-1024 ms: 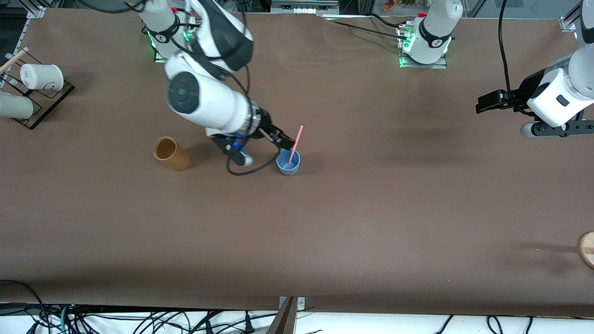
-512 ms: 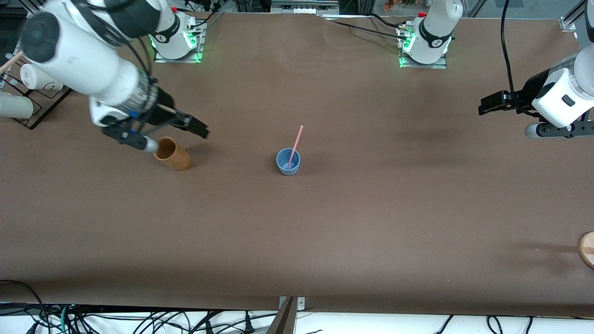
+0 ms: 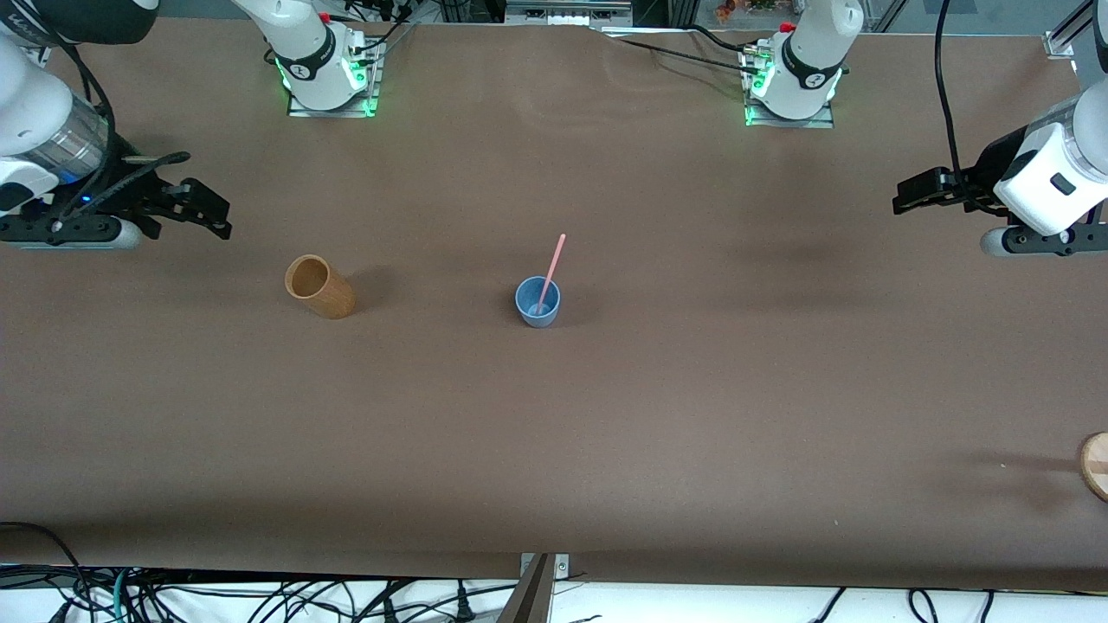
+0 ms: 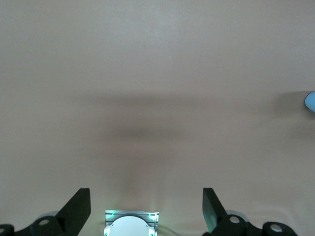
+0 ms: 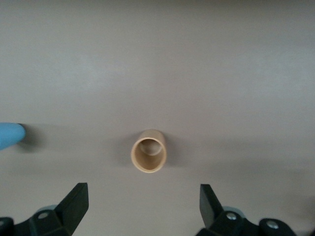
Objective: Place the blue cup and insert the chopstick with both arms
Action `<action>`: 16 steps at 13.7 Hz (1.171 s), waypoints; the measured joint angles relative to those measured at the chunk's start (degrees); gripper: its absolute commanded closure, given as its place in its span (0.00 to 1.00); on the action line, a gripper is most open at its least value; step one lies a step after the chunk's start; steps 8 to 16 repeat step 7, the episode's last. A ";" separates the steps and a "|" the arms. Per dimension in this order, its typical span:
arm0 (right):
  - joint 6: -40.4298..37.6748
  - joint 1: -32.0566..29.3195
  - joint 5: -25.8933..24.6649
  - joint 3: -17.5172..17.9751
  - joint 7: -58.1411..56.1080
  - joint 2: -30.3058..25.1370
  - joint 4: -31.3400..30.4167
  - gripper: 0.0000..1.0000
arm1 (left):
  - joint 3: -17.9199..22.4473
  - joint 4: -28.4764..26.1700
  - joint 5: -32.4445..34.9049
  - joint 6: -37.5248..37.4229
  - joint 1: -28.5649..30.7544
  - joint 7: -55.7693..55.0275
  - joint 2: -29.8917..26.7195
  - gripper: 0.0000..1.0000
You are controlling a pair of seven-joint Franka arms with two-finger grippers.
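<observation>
The blue cup (image 3: 537,303) stands upright mid-table. The pink chopstick (image 3: 551,264) stands in it, leaning on the rim. My right gripper (image 3: 216,215) is open and empty, up over the table toward the right arm's end, well away from the cup. In the right wrist view its fingers (image 5: 74,202) stand wide apart, and an edge of the blue cup (image 5: 10,135) shows. My left gripper (image 3: 905,195) is open and empty over the left arm's end of the table, waiting. Its fingers (image 4: 78,207) are wide apart, and a sliver of the blue cup (image 4: 311,102) shows.
A tan wooden cup (image 3: 319,287) stands beside the blue cup, toward the right arm's end; it also shows in the right wrist view (image 5: 148,150). A round wooden piece (image 3: 1095,465) lies at the table edge at the left arm's end. The left arm's base (image 4: 132,223) shows between its fingers.
My right gripper has let go of the chopstick and swung away from the blue cup, past the tan cup, toward the right arm's end. The chopstick stays in the cup. The left arm has barely moved.
</observation>
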 measured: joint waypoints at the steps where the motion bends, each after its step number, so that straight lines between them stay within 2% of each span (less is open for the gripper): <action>1: -0.51 0.06 -0.58 0.11 -0.13 -0.19 0.00 0.00 | 0.00 0.00 0.00 0.00 0.00 0.00 0.00 0.00; 7: -4.47 0.17 -0.68 0.52 -0.26 -0.47 0.02 0.00 | 0.01 0.00 0.00 0.00 0.00 0.00 0.00 0.00; 16: -4.47 0.17 -0.68 0.52 -0.26 -0.47 0.02 0.00 | 0.01 0.00 0.00 0.00 0.00 0.00 0.00 0.00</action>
